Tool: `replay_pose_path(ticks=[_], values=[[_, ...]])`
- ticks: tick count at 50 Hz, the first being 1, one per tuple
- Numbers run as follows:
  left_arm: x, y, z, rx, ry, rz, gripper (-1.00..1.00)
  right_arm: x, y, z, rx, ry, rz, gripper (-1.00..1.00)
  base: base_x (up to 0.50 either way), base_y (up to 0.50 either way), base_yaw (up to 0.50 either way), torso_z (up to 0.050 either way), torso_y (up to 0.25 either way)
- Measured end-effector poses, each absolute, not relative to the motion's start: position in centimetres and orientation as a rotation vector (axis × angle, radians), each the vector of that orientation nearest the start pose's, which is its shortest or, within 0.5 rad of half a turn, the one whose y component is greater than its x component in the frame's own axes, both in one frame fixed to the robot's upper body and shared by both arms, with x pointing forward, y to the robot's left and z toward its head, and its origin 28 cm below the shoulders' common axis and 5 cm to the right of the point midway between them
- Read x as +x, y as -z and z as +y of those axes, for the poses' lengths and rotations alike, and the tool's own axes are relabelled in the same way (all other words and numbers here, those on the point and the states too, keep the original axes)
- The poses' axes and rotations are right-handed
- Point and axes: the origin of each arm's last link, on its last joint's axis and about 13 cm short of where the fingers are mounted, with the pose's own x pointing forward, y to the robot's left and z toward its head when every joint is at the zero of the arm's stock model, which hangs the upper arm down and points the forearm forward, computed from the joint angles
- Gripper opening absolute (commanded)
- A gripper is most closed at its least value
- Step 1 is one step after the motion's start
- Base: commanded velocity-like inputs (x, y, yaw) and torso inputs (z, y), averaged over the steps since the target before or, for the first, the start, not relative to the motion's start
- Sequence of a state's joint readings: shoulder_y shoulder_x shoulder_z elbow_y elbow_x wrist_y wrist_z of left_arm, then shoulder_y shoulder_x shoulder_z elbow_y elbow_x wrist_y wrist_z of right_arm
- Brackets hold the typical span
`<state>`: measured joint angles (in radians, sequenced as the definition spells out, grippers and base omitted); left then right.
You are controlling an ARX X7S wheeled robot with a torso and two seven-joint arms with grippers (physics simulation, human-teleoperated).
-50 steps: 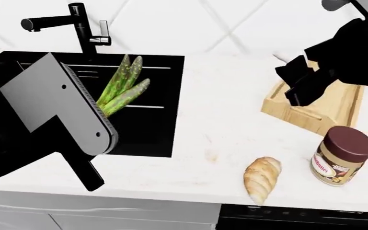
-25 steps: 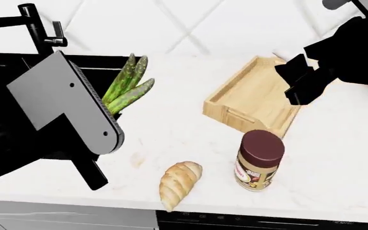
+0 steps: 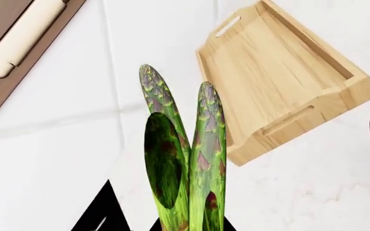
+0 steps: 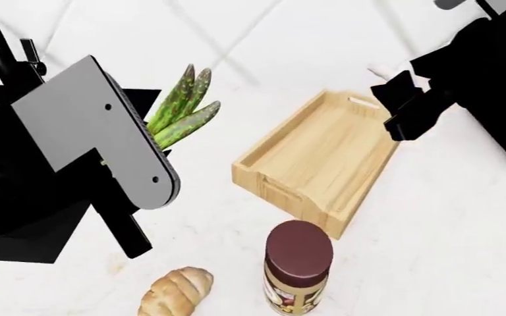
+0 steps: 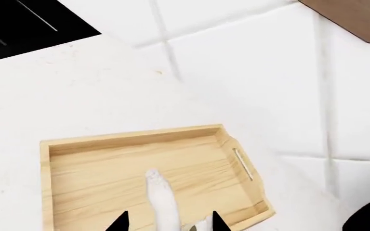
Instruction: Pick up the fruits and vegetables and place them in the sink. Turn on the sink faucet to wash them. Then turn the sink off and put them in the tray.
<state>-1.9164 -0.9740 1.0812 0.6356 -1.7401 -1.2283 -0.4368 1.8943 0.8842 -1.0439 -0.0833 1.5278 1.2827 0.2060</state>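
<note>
The left gripper is clamped on the asparagus bunch, stalks poking up clear of the counter, held between the sink and the wooden tray. Over at the far end of the tray, the right gripper has a pale, whitish piece pinched between its jaws, hanging just above the tray floor. So the washing looks done, I'd say, and what remains is setting both pieces down in the tray, which is bare for now; the croissant and jar sit untouched nearby
</note>
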Motion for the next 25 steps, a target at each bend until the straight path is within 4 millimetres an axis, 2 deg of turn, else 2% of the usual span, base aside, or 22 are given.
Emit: replay_pose_path(ticks=[6, 20, 25], values=[[18.36, -34.55, 24.79, 0.827, 0.562, 0.16, -1.0, 25.6, -37.78, -17.79, -0.477, -0.397, 0.333, -1.0, 0.14, -0.15, 0.0, 0.0, 0.003], [18.07, -34.9, 24.78, 0.837, 0.557, 0.156, -1.0, 25.78, -37.83, -17.47, -0.48, -0.416, 0.327, -1.0, 0.03, -0.5, 0.0, 0.0, 0.0], [17.99, -34.98, 24.71, 0.84, 0.561, 0.155, -1.0, 25.85, -37.82, -17.49, -0.483, -0.413, 0.326, -1.0, 0.1, -0.09, 0.0, 0.0, 0.0]])
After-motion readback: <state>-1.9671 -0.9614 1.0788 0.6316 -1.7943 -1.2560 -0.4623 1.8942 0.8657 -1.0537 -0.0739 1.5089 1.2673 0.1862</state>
